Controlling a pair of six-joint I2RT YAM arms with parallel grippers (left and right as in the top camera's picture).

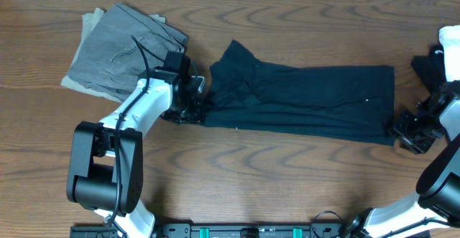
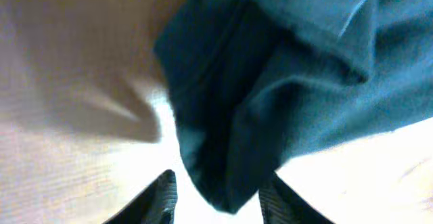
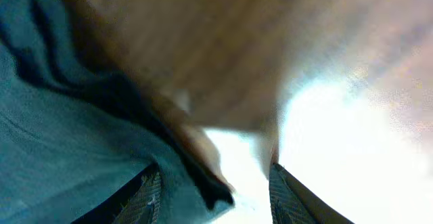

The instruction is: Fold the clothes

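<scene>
The clothes, a black T-shirt (image 1: 309, 98), lie on the table as a long band running left to right, bunched at the left end. My left gripper (image 1: 192, 108) stands at that bunched left end. In the left wrist view its jaws (image 2: 220, 183) are open, and a hanging corner of the T-shirt (image 2: 270, 82) sits between them with a gap on each side. My right gripper (image 1: 402, 130) is at the band's right end. Its jaws (image 3: 214, 173) are open too; the T-shirt's edge (image 3: 67, 143) lies against the left finger (image 3: 150, 195), apart from the right one.
A folded grey garment (image 1: 118, 51) lies at the back left, just behind my left arm. A white cloth (image 1: 451, 51) with something black beside it sits at the right edge. Bare wooden table (image 1: 251, 180) stretches in front of the T-shirt.
</scene>
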